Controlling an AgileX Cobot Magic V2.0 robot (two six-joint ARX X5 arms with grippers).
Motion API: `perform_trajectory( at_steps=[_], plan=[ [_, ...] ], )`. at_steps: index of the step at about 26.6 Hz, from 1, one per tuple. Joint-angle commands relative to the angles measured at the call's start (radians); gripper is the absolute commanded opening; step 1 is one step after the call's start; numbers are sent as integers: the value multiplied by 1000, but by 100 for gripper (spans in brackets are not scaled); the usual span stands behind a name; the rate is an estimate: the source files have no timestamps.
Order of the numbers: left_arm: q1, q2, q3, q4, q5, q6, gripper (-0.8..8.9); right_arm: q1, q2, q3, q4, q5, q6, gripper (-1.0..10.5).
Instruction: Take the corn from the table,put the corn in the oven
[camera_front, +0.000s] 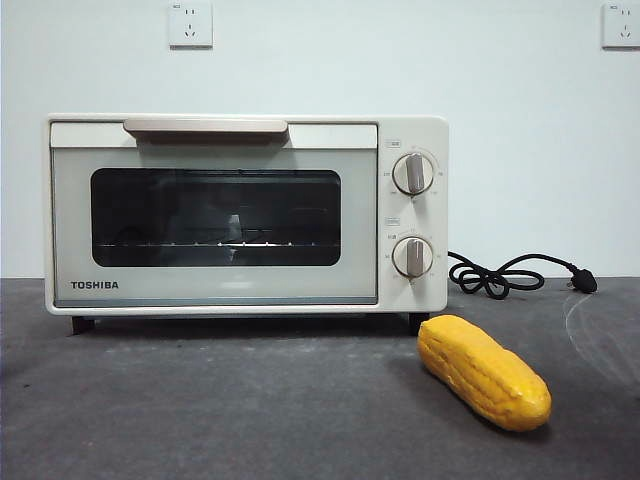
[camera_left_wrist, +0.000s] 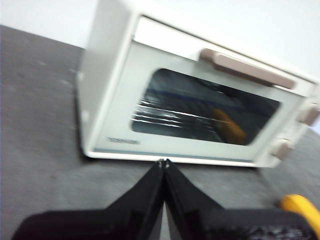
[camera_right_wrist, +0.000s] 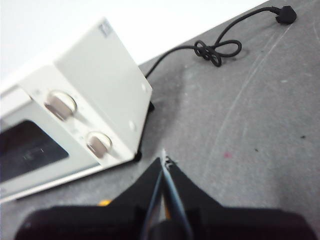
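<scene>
The yellow-orange corn (camera_front: 484, 371) lies on the dark grey table (camera_front: 250, 410), in front of the oven's right end, and its tip (camera_left_wrist: 301, 207) shows in the left wrist view. The cream TOSHIBA oven (camera_front: 245, 213) stands with its door closed, handle (camera_front: 205, 127) along the top. My left gripper (camera_left_wrist: 163, 162) hangs shut and empty in front of the oven door. My right gripper (camera_right_wrist: 164, 159) is shut and empty near the oven's knob end (camera_right_wrist: 80, 120), with a sliver of corn (camera_right_wrist: 104, 203) just behind its jaws. Neither arm shows in the front view.
A black power cord (camera_front: 505, 274) lies coiled on the table to the right of the oven, its plug (camera_right_wrist: 285, 14) further out. Two wall sockets (camera_front: 190, 24) sit high on the white wall behind.
</scene>
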Motion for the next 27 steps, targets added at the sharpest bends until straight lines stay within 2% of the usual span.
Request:
perform_trajectory(
  at_steps=[1, 5, 8, 13, 17, 21, 27],
  plan=[
    [2, 0, -7, 4, 65, -31, -4, 0, -1, -8, 37, 3, 38, 1],
    [2, 0, -4, 5, 134, -35, -4, 0, -1, -8, 76, -34, 96, 1],
    [2, 0, 10, 5, 179, -42, -5, 0, 0, -8, 120, -106, 148, 1],
    [2, 22, 80, 4, 185, -61, -5, 0, 23, 5, 177, -180, 207, 1],
    [2, 80, 177, 3, 185, -61, -5, 0, 69, 51, 177, -200, 193, 1],
    [0, 187, 306, 3, 187, -57, -5, 0, 144, 149, 177, -217, 127, 1],
    [-1, 397, 506, 0, 296, -55, -5, 0, 316, 356, 174, -340, 77, 1]
  ],
)
